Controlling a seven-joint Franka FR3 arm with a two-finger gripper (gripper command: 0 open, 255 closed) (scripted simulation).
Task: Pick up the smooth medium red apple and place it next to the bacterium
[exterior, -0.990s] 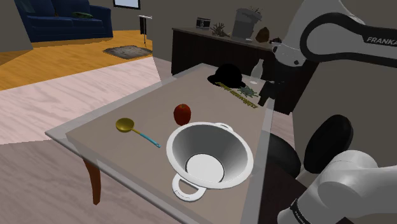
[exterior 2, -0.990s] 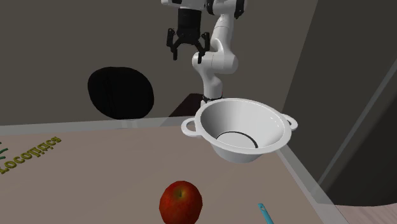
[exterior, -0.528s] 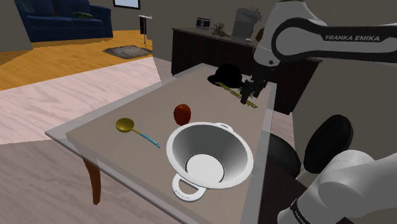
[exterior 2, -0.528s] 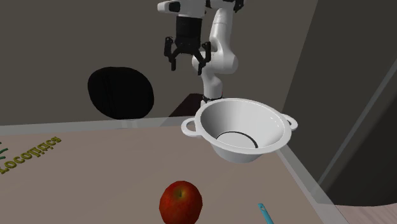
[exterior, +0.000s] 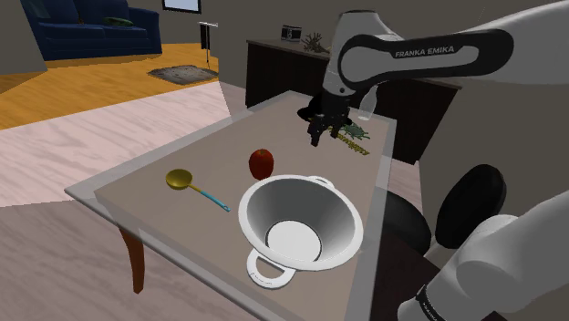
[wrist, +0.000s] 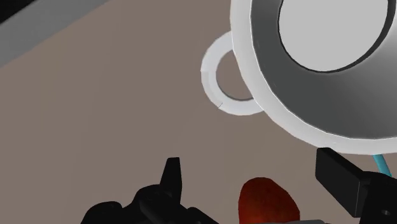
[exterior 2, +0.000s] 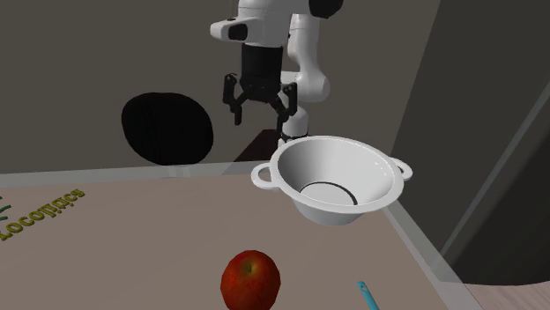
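A smooth red apple (exterior: 262,163) sits on the brown table (exterior: 164,155), just beyond the white bowl. The bacterium (exterior: 355,136), a green spiky shape with yellow lettering (exterior 2: 40,214), lies flat at the table's far end. My black gripper (exterior: 318,139) hangs open above the table's far part, beside the bacterium and well beyond the apple. In the second exterior view the gripper (exterior 2: 258,105) is high behind the bowl, fingers spread, holding nothing. In the wrist view the apple (wrist: 268,201) lies far below, between the fingers (wrist: 171,177) without touching them.
A large white two-handled bowl (exterior: 301,222) stands on the near part of the table. A gold spoon with a blue handle (exterior: 187,182) lies to the shoulder view's left of it. A black hat (exterior: 307,110) sits at the far end. A dark sideboard (exterior: 278,59) stands beyond.
The arm has swung towards the shoulder view's left, carrying the gripper from past the table's edge to above the far end. It has also come lower. The fingers stay open.
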